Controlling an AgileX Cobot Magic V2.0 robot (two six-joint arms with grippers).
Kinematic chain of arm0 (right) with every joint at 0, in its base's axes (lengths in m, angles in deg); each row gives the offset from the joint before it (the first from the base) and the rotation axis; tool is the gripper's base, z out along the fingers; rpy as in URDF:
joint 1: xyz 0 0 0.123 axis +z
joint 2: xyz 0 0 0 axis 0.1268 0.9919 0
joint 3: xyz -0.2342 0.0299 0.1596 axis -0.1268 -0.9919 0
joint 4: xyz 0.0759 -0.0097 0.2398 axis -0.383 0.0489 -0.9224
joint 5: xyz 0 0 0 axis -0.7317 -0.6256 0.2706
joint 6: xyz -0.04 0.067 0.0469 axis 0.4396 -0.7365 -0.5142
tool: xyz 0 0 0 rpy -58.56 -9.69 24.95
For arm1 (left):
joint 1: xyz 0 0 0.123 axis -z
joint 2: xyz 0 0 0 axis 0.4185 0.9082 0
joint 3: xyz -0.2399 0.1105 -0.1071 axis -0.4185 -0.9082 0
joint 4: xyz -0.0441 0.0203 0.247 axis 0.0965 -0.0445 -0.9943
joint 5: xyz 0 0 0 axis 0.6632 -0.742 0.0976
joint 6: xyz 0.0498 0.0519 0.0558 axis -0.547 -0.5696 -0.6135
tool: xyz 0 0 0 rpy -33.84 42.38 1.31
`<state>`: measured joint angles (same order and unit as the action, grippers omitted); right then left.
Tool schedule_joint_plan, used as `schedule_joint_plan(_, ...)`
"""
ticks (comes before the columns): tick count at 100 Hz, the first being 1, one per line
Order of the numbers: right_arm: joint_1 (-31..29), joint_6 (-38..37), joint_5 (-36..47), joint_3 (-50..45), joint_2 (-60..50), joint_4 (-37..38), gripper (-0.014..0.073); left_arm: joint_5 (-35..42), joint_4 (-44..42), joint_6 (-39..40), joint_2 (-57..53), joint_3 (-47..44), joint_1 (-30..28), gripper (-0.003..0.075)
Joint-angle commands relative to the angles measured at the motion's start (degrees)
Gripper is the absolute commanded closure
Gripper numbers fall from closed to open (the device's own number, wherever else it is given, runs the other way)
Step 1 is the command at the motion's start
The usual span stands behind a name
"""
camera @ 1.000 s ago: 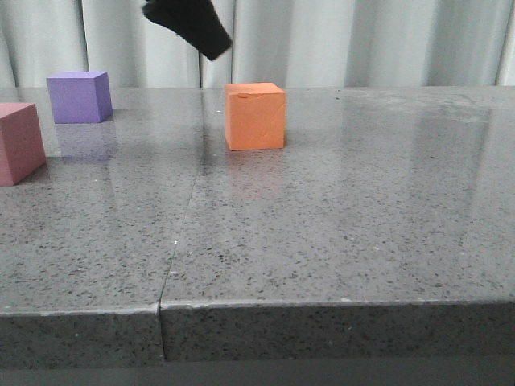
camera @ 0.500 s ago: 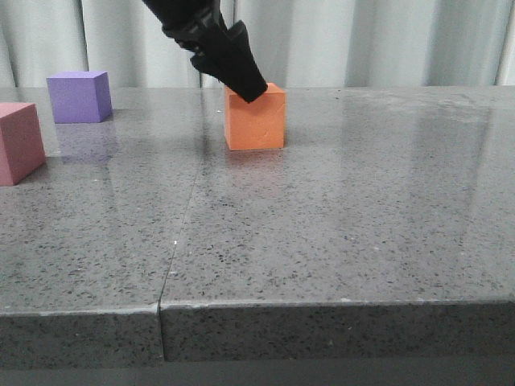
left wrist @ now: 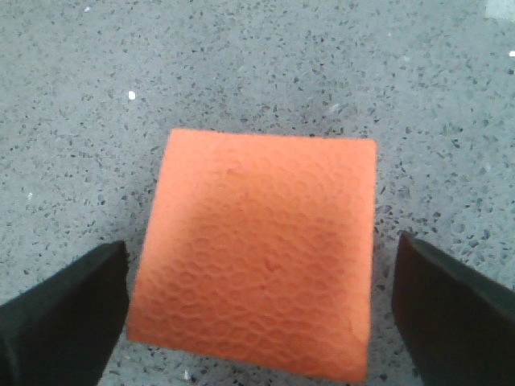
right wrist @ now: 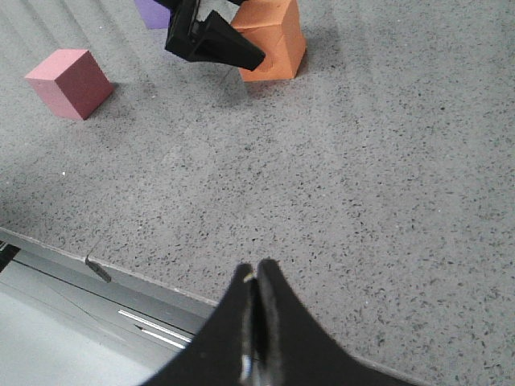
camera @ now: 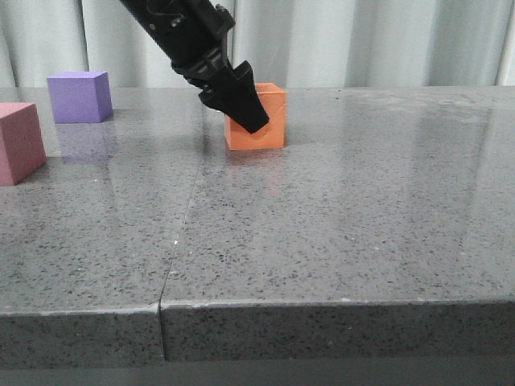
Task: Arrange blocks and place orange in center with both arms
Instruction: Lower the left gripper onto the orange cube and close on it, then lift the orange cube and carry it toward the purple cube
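Three blocks are counted on the grey table (camera: 338, 225): one orange block (camera: 269, 121) mid-table, one purple block (camera: 78, 96) far left, one pink block (camera: 18, 142) near left. The orange block is straddled by the left gripper (camera: 241, 100), fingers spread apart; the right gripper (right wrist: 256, 277) is seen pressed together.

Pink cube (camera: 18, 142) cut off for us by the front view's left edge, left hand (camera: 244, 103) hiding part of the orange cube (camera: 269, 121) face, purple cube (right wrist: 154, 11) clipped at the right wrist view's edge, left arm's upper part beyond our frame
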<state>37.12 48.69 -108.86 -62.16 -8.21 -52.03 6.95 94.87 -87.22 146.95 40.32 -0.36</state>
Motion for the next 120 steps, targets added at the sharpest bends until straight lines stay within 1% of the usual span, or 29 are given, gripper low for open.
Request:
schedule_joint_plan(1, -0.1, 0.3, 4.0, 1.4, 0.4, 0.3, 0.0663, 2.2, 2.4, -0.1, -2.9, 1.9, 0.4, 0.0145)
schedule_joint_plan(21, -0.1, 0.3, 4.0, 1.4, 0.4, 0.3, 0.0663, 2.0, 2.4, -0.1, -2.9, 1.9, 0.4, 0.0366)
schedule_joint_plan(28, -0.1, 0.3, 4.0, 1.4, 0.4, 0.3, 0.0663, 2.0, 2.4, -0.1, -2.9, 1.9, 0.4, 0.0419)
schedule_joint_plan(33, -0.1, 0.3, 4.0, 1.4, 0.4, 0.3, 0.0663, 2.0, 2.4, -0.1, -2.9, 1.9, 0.4, 0.0437)
schedule_joint_plan(56, -0.1, 0.3, 4.0, 1.4, 0.4, 0.3, 0.0663, 2.0, 2.3, 0.6, -3.6, 1.9, 0.3, 0.044)
schedule_joint_plan(66, -0.1, 0.3, 4.0, 1.4, 0.4, 0.3, 0.0663, 2.2, 0.3, 5.0, -5.0, 1.9, 0.1, 0.044)
schedule_joint_plan(86, -0.1, 0.3, 4.0, 1.4, 0.4, 0.3, 0.0663, 3.1, -11.7, 20.6, -8.7, 1.9, 0.1, 0.044)
schedule_joint_plan(91, -0.1, 0.3, 4.0, 1.4, 0.4, 0.3, 0.0663, 2.6, -16.7, 27.4, -10.1, 1.9, 0.1, 0.044)
schedule_joint_plan(92, -0.1, 0.3, 4.0, 1.4, 0.4, 0.3, 0.0663, 2.6, -17.3, 27.4, -10.2, 1.9, 0.1, 0.044)
schedule_joint_plan(98, -0.1, 0.3, 4.0, 1.4, 0.4, 0.3, 0.0663, 1.6, -21.8, 34.9, -11.6, 1.9, 0.1, 0.044)
schedule_joint_plan(99, -0.1, 0.3, 4.0, 1.4, 0.4, 0.3, 0.0663, 1.5, -22.3, 34.9, -11.7, 1.9, 0.1, 0.044)
schedule_joint_plan(104, -0.1, 0.3, 4.0, 1.4, 0.4, 0.3, 0.0663, 0.5, -25.0, 40.3, -12.6, 1.9, 0.0, 0.044)
schedule_joint_plan(111, -0.1, 0.3, 4.0, 1.4, 0.4, 0.3, 0.0663, -1.4, -26.7, 44.6, -13.7, 1.9, -0.4, 0.044)
schedule_joint_plan(120, -0.1, 0.3, 4.0, 1.4, 0.4, 0.3, 0.0663, -4.6, -27.0, 46.4, -14.8, 1.9, -1.3, 0.044)
